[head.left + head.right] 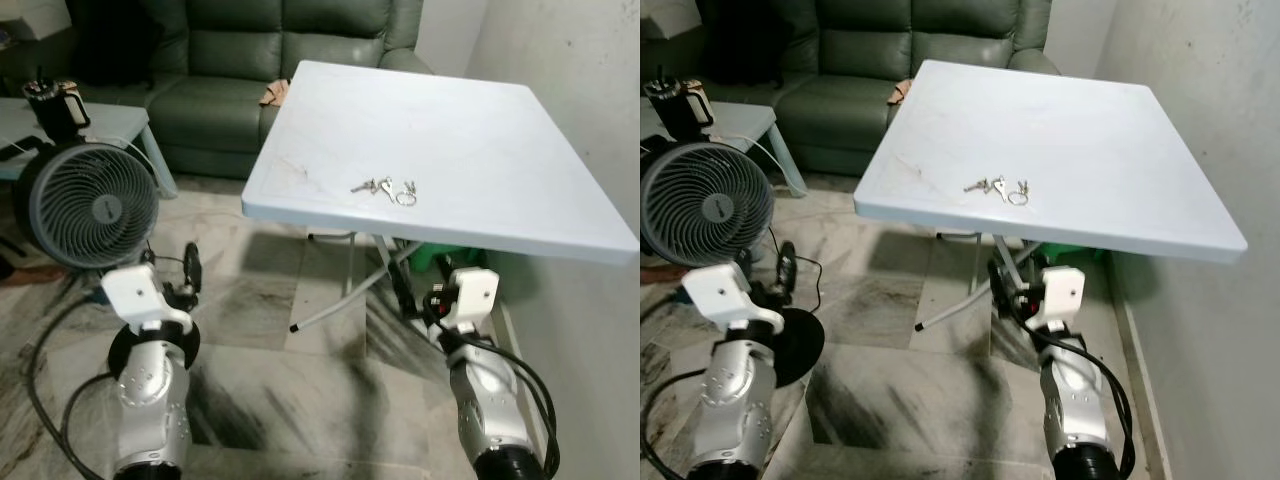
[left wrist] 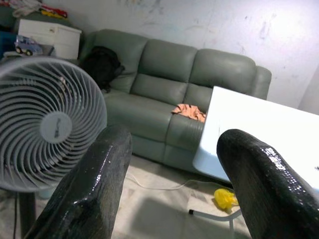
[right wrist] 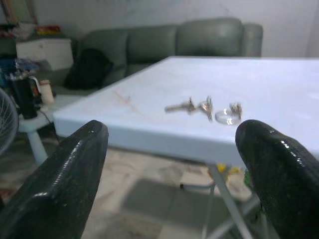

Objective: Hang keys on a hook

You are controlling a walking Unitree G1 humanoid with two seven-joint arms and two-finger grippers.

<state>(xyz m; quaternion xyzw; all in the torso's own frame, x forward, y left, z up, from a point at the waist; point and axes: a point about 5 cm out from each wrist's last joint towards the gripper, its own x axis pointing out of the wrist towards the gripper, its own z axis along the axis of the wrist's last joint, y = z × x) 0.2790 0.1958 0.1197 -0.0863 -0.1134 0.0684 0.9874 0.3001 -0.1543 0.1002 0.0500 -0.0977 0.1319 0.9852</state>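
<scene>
Nearest, two silver arms held over marble floor (image 1: 300, 400): left gripper (image 2: 174, 199) with fingers spread apart, aimed at fan (image 1: 90, 205) and green sofa (image 1: 260, 60); right gripper (image 3: 174, 184) likewise spread wide, just above and short of table edge, pointed at the keys. Beyond, white folding table (image 1: 480, 120) set beside wall. Smaller, orange cloth (image 2: 189, 112) on sofa seat. Smallest, keys (image 1: 385, 189) with ring, lying flat on tabletop near its front edge, untouched.
</scene>
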